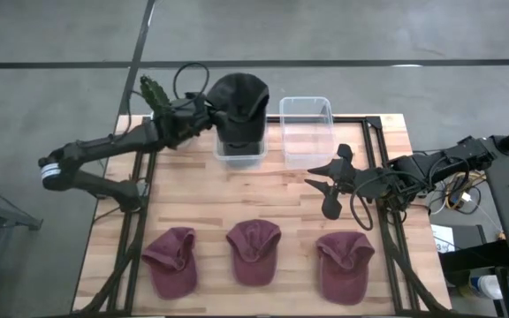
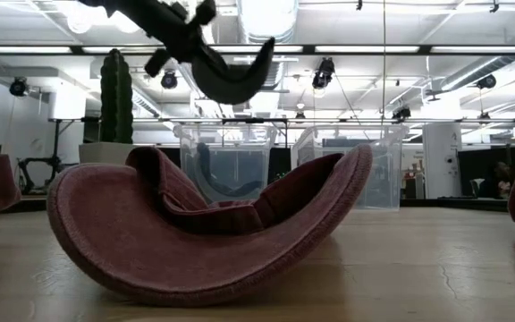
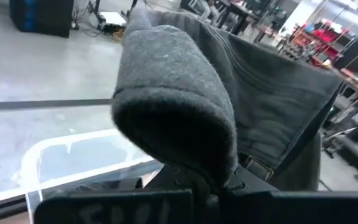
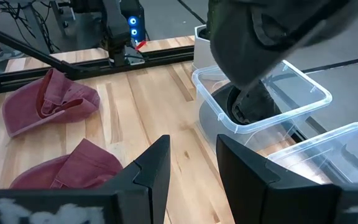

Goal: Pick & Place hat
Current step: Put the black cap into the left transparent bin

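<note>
A dark grey hat (image 1: 241, 95) is held by my left gripper (image 1: 212, 113) in the air over the left clear bin (image 1: 239, 155) at the table's far side. In the low view the hat (image 2: 232, 79) hangs high above the table, and it fills the left wrist view (image 3: 185, 93). Another dark thing (image 4: 247, 106) lies inside that bin. Three maroon hats (image 1: 172, 261) (image 1: 254, 252) (image 1: 345, 265) rest on the wood along the near edge. My right gripper (image 1: 330, 183) hovers open right of centre, touching nothing. My left gripper is shut on the dark grey hat at a folded edge (image 3: 219, 177), coming from the table's left. The hat itself covers the fingertips in the left wrist view, so the hold cannot be told further. The hat is lifted clear, hanging over the left bin.
A second clear bin (image 1: 306, 132) stands right of the first, showing nothing inside. In the right wrist view both bins (image 4: 303, 93) (image 4: 347, 155) lie ahead of my open right gripper (image 4: 191, 162). Bare wood lies mid-table (image 1: 237, 190). Black frame rails run along the table's sides.
</note>
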{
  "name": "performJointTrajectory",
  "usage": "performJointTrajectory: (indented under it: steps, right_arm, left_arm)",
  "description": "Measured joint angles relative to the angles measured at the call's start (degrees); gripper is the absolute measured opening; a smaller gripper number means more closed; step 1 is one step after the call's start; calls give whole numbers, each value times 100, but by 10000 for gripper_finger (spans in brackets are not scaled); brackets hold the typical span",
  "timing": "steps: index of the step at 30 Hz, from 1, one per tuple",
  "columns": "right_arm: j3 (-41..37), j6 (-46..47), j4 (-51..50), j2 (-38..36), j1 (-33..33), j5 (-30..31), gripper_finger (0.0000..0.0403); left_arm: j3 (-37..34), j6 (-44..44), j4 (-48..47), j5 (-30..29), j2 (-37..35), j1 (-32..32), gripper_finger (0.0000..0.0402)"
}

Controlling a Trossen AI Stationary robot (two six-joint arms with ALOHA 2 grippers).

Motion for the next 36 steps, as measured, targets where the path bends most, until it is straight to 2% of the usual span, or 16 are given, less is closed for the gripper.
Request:
performJointTrajectory:
  steps: [12, 16, 24, 36]
  right_arm:
    - [0, 4, 1, 0, 1, -4, 123]
    - [0, 4, 0, 0, 2, -4, 123]
    - [0, 4, 0, 0, 2, -4, 123]
    - [0, 39, 0, 0, 2, -4, 123]
  left_arm:
    - [-2, -51, 160, 290, 775, 490, 7]
    - [-3, -200, 137, 578, 904, 607, 7]
    - [-9, -437, -343, 584, 1013, 680, 6]
    - [-9, -651, -374, 637, 1387, 704, 6]
